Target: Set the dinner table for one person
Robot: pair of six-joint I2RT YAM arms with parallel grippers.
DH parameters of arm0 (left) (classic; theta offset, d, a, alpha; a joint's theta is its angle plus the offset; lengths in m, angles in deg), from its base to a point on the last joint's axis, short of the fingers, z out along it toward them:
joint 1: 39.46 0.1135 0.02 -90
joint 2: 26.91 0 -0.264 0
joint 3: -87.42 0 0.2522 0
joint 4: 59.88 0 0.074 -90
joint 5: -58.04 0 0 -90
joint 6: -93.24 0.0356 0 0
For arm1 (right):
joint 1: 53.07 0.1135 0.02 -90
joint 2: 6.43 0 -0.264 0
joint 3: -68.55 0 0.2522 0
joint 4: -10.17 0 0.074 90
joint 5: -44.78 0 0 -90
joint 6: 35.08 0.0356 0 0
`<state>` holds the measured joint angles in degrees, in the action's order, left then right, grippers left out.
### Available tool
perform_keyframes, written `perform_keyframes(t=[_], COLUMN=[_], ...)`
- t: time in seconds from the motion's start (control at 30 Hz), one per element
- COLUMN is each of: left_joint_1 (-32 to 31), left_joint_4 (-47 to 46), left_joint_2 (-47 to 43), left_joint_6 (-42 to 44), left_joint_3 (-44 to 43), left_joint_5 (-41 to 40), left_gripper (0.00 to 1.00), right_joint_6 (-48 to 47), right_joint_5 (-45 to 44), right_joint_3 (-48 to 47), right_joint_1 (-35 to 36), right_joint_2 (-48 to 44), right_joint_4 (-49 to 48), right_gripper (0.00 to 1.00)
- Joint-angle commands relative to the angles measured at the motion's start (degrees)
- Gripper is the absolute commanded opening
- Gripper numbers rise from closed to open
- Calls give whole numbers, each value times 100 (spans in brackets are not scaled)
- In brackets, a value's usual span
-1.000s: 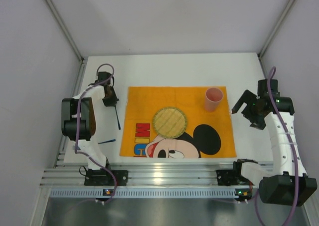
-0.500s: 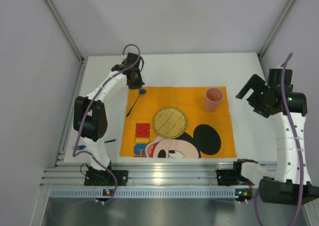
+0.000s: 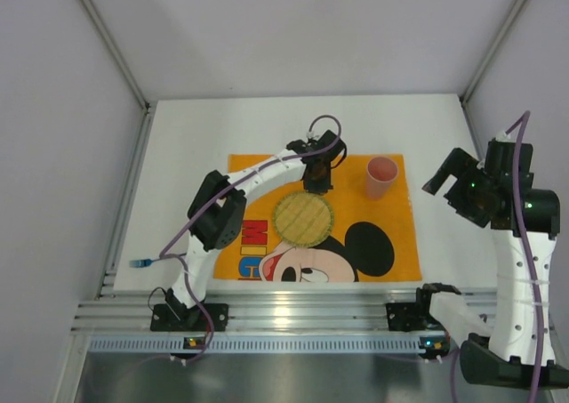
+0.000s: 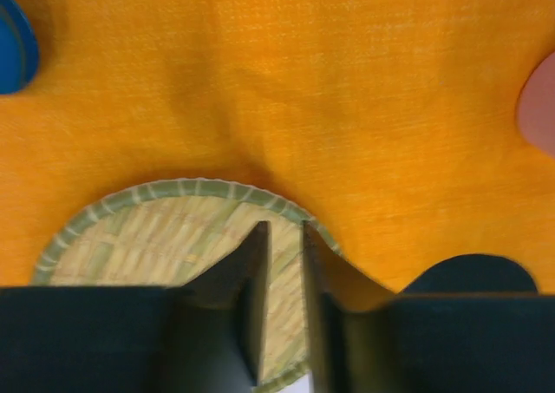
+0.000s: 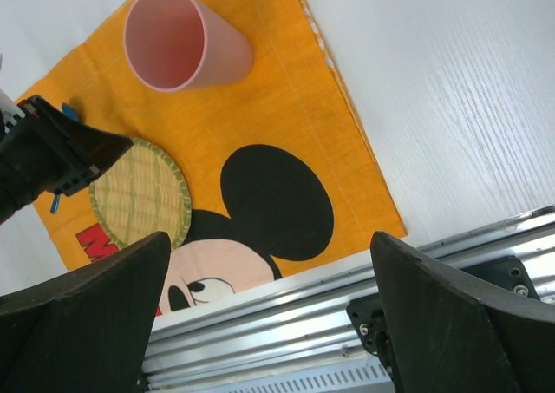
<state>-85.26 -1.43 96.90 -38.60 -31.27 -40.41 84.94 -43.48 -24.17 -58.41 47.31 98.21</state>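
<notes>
The white dinner table (image 3: 267, 127) carries an orange cartoon-mouse mat (image 3: 391, 243). On the mat are a round woven plate (image 3: 303, 217) and an upright pink cup (image 3: 380, 177). My left gripper (image 3: 316, 182) hangs over the plate's far rim. In the left wrist view its jaws (image 4: 284, 230) are shut to a thin slit with nothing between them, and the plate (image 4: 147, 237) lies below. A blue spoon head (image 4: 13, 50) lies on the mat to its left. My right gripper (image 3: 453, 185) is open and empty, raised right of the mat (image 5: 269, 237).
A small blue utensil (image 3: 142, 262) lies on the table near its left edge. The metal rail (image 3: 293, 318) runs along the near edge. White walls close in the left, right and back. The cup (image 5: 182, 37) and plate (image 5: 139, 202) also show in the right wrist view.
My left arm swung right from the table's far left onto the mat, to the plate's far rim. The small blue utensil lies where it was. My right gripper moved slightly right.
</notes>
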Motion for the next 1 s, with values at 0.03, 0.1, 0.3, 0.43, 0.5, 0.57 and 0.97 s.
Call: perform_keyframes(t=[0.03, 0.1, 0.3, 0.43, 0.5, 0.57, 0.97], left_joint_1=[247, 449, 1116, 1783, 2030, 2286, 2383], left_joint_4=[110, 14, -486, -732, -856, -927, -1076], left_joint_2=[-331, -506, -1059, -1280, -1341, -1316, -1026], left_joint_6=[430, 903, 2178, 2681, 2865, 2988, 3508], left_joint_3=[-327, -143, 683, 1105, 1307, 1387, 1624], left_joint_5=[-412, -377, 53, 343, 649, 800, 1522], left_gripper=[42, 60, 61, 56, 52, 48, 37], right_joint_6=[-251, -251, -225, -163, -93, -58, 232], right_joint_5=[2, 20, 37, 55, 55, 20, -147], right_joint_3=[-59, 21, 117, 205, 258, 284, 390], right_joint_1=[69, 69, 69, 69, 69, 69, 69], right_joint_2=[-231, -276, -241, -136, -83, -47, 251], right_joint_4=[368, 377, 324, 228, 183, 131, -10], right_gripper=[100, 100, 100, 100, 100, 100, 100])
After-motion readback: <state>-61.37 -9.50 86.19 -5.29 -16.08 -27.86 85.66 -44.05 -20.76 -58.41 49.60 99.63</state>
